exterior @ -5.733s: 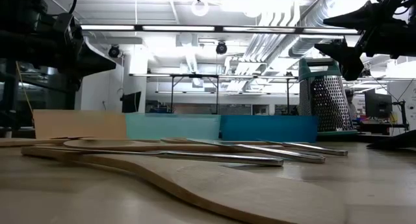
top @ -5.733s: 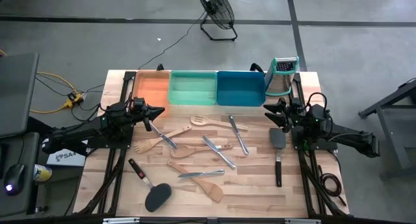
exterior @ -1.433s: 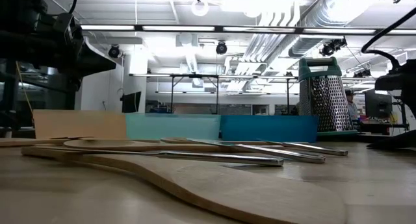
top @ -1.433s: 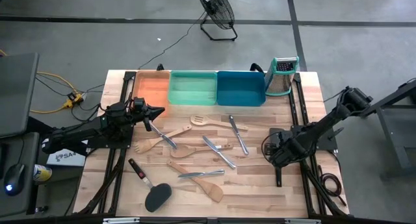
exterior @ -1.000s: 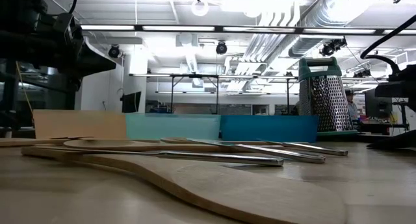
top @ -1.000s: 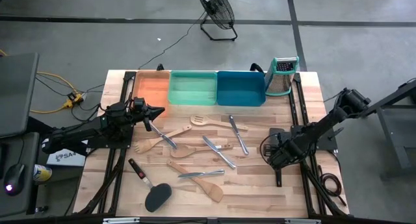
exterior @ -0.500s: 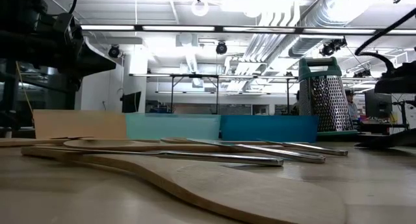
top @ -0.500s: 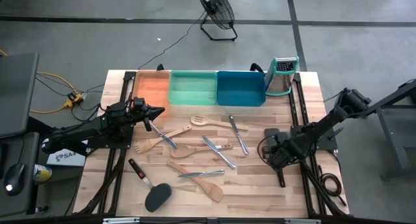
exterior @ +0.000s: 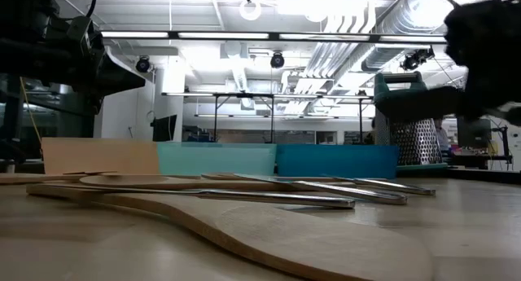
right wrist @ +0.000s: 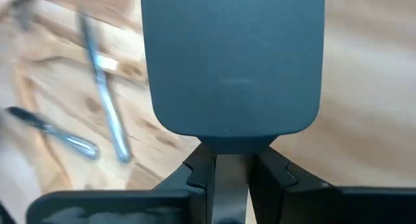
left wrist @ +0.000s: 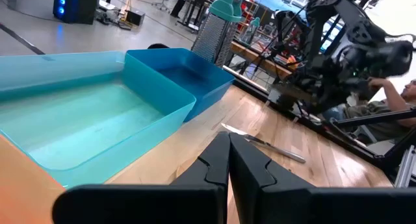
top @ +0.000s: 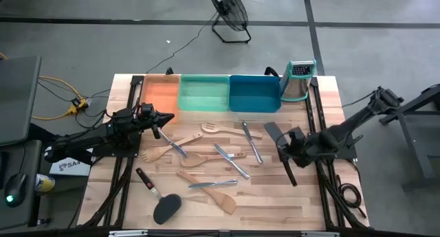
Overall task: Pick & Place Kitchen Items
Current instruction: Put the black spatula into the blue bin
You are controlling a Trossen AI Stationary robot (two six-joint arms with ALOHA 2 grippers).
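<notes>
A black turner (top: 275, 135) hangs over the table's right part, with my right gripper (top: 289, 150) shut on it. Its flat blade (right wrist: 231, 62) fills the right wrist view; its handle (top: 291, 175) points toward the near edge. Pale wooden spoons and spatulas (top: 206, 158) and slim metal cutlery (top: 230, 160) lie flat at mid-table. Another black utensil (top: 161, 204) lies near the front left. My left gripper (top: 167, 117) waits shut and level by the orange tray, touching nothing. My right gripper pinches the turner's narrow neck (right wrist: 224, 160), just behind the blade, between its two fingers (right wrist: 268, 162). It comes slanting down from the table's right side. The blade stands out past the fingertips, and the turner (exterior: 423, 102) hangs clear of the table.
An orange tray (top: 159, 93), a green tray (top: 203, 93) and a blue tray (top: 254, 93) stand in a row along the far edge. A steel box grater (top: 298, 80) stands right of the blue tray. Bare wood lies near the front right.
My right gripper has come down over the table's right side and turned, moving toward the near edge. The black turner, which lay flat along the right side, has come up in its grip and swung so that its blade points far-left.
</notes>
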